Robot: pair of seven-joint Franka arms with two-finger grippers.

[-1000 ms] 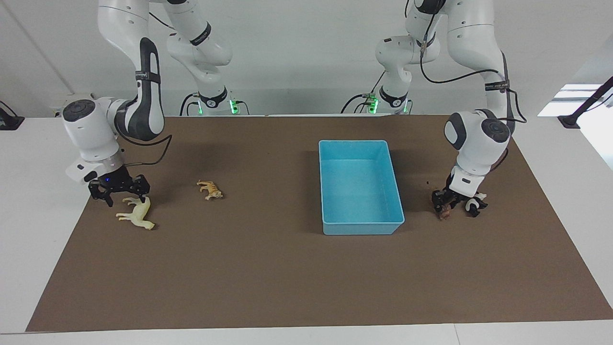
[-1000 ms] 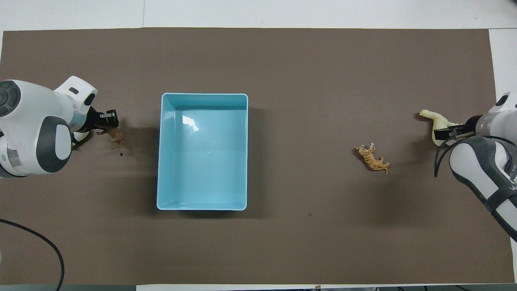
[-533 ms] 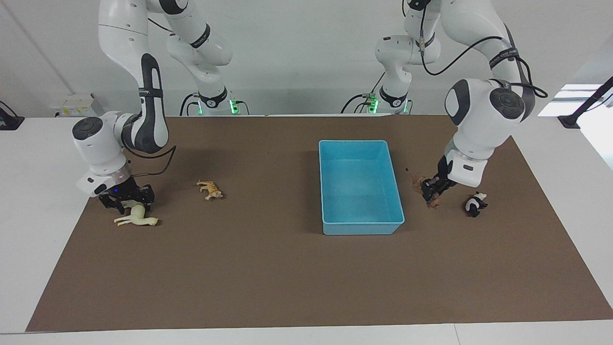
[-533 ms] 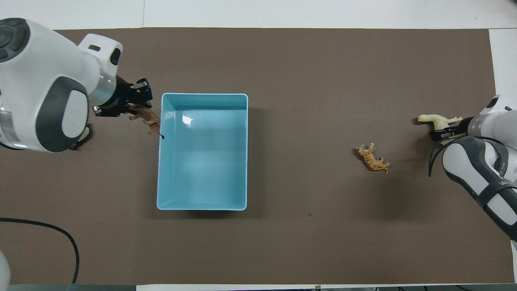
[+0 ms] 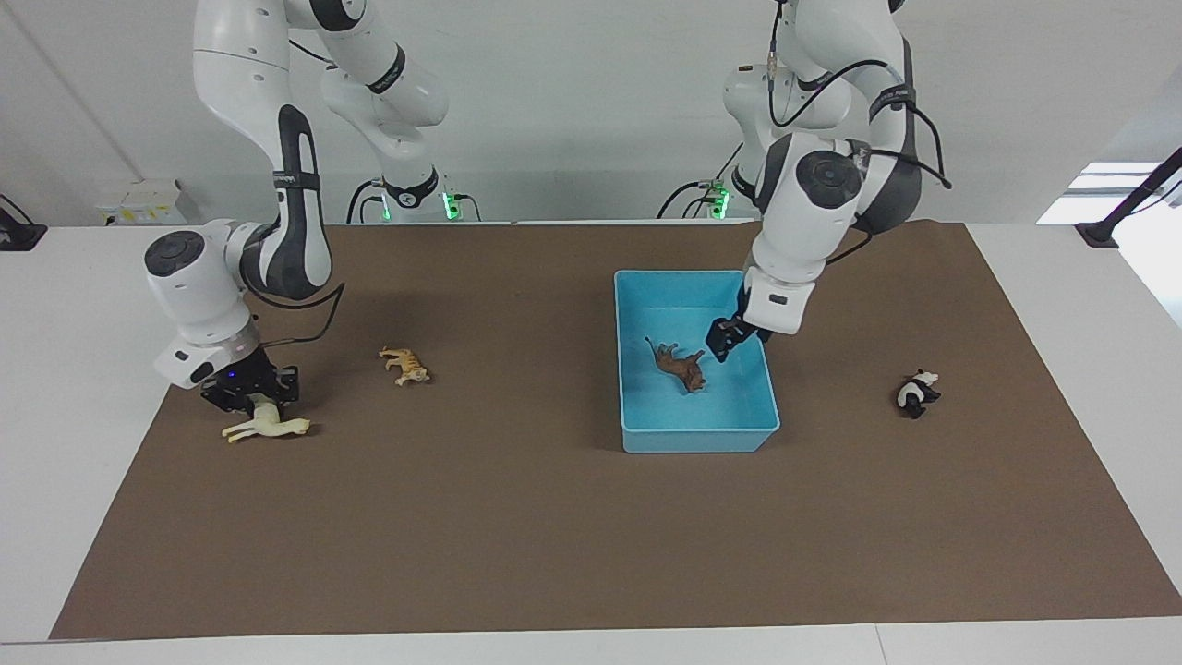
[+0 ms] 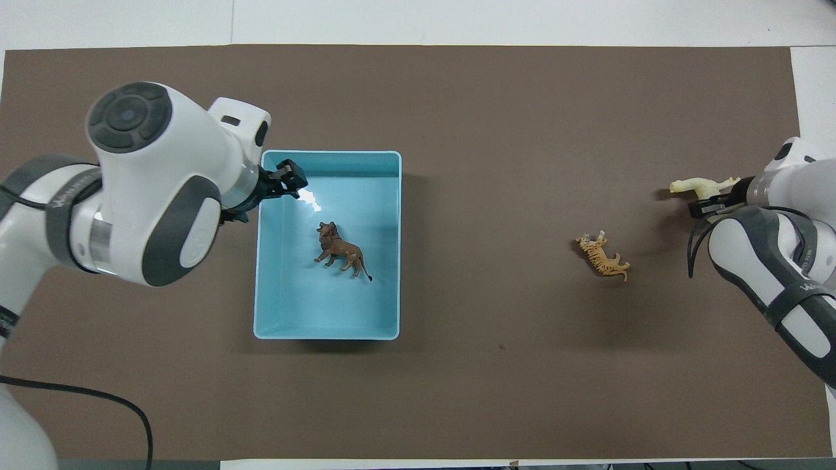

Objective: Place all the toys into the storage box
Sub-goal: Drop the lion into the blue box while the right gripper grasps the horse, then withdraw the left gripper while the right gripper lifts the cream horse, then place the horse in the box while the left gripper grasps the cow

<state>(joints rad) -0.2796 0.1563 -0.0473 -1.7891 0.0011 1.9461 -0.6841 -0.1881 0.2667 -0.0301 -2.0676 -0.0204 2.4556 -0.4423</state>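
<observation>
One toy in the box, three on the mat.
The brown animal lay inside the box, apart from the left gripper, which hung over the box's edge toward the left arm's end; its jaws were wide open. The right gripper was down on the horse at the right arm's end of the mat, jaws closed narrowly on its body. The tiger lay between horse and box. The panda lay beside the box, toward the left arm's end.
</observation>
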